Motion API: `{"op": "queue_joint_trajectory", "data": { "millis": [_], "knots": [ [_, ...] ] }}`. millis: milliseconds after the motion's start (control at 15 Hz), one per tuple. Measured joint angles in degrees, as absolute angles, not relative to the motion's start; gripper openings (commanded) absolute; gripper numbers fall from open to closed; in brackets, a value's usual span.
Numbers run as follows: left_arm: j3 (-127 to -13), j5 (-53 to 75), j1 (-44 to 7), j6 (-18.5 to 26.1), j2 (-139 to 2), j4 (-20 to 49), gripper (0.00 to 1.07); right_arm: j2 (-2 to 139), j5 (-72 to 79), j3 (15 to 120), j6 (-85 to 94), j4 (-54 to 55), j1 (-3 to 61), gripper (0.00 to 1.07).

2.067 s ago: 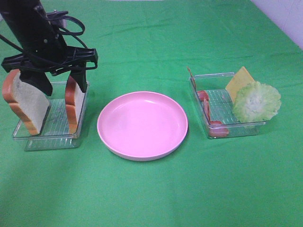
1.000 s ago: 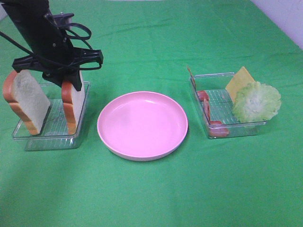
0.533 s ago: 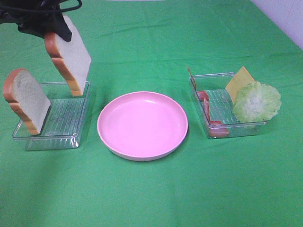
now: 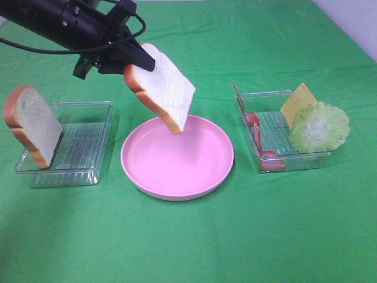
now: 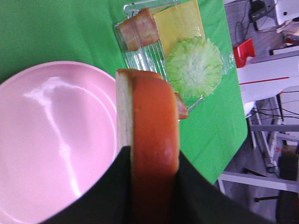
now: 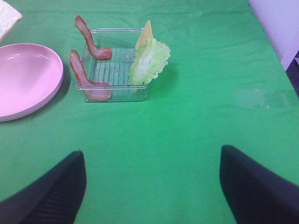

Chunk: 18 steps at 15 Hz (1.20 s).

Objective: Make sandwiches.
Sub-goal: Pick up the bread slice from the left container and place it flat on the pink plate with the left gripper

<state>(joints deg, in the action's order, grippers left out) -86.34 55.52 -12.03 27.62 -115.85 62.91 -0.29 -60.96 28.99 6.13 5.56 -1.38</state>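
Over on the left, one bread slice (image 4: 35,124) leans in its clear tray (image 4: 82,177). Next along, the left claw (image 4: 140,61) is pinching the other slice (image 4: 165,88) by its crust edge. It's tilted, with a corner hanging above the pink plate (image 4: 188,165) near the back rim. Risk as I see it: let go from up here and it lands on that corner, then flops over or catches the rim. Bacon (image 4: 254,124), cheese (image 4: 297,100) and lettuce (image 4: 319,127) sit in the right tray (image 4: 294,165). Right claw (image 6: 152,186) gapes wide over bare surface (image 6: 187,130), holding nothing.
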Motion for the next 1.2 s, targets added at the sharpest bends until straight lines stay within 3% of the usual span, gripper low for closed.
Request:
{"op": "queue_joint_trajectory", "data": {
  "millis": [133, 1200],
  "knots": [
    [-86.3, 55.9, -12.0, 29.5, -119.3, 65.9, 0.0, -0.3, -61.0, 29.0, 6.1, 5.6, -1.4, 0.76],
    [-86.3, 49.3, -17.5, 31.0, -127.8, 68.4, 0.0, -0.3, -61.0, 29.0, 6.1, 5.6, -1.4, 0.76]
  ]
}}
